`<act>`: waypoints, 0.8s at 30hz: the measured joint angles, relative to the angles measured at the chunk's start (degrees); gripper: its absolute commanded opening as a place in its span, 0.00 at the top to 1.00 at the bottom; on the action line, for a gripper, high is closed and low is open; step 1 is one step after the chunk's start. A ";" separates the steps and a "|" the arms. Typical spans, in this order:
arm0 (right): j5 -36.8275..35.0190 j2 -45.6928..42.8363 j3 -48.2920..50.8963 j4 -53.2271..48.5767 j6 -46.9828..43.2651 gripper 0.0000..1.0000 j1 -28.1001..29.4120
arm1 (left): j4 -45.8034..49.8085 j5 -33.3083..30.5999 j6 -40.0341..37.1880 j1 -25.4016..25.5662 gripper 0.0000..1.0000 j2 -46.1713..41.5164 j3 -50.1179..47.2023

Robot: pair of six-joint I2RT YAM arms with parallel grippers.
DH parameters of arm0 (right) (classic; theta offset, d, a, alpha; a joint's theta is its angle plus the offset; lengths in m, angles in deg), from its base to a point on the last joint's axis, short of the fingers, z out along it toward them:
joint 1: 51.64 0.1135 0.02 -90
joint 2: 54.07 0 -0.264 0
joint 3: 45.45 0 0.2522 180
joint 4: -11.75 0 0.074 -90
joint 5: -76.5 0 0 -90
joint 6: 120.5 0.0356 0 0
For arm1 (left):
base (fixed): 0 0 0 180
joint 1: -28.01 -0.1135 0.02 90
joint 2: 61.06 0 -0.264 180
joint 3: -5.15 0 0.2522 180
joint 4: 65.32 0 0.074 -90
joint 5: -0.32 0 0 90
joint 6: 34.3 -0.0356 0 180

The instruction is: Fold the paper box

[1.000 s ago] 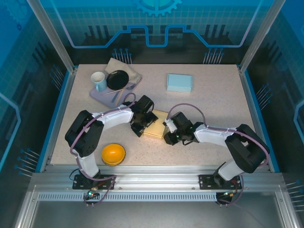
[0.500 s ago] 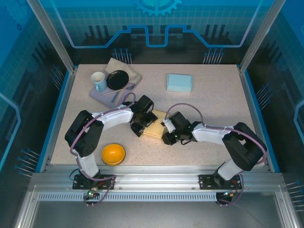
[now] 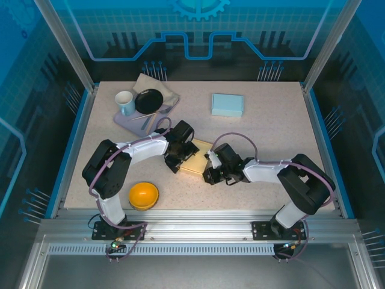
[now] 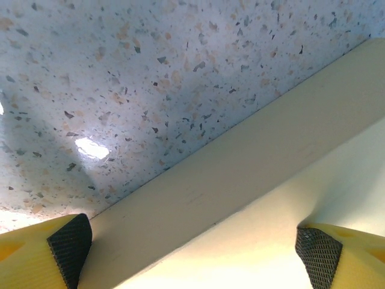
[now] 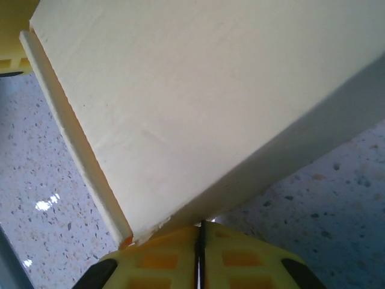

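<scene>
Right tool [image 3: 208, 176] closed, shifted left against box [image 3: 196, 163].

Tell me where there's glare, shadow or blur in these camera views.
Left wrist view: a bright glare patch on the speckled table, paper box slightly soft. Right wrist view: small glints at left, the box shadowing the table at lower right. Top external view: sharp, evenly lit.
</scene>
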 measured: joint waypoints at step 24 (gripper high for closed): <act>-6.36 -10.27 1.38 0.35 3.93 0.72 2.23 | 1.38 0.44 -8.28 -4.00 0.08 4.79 6.58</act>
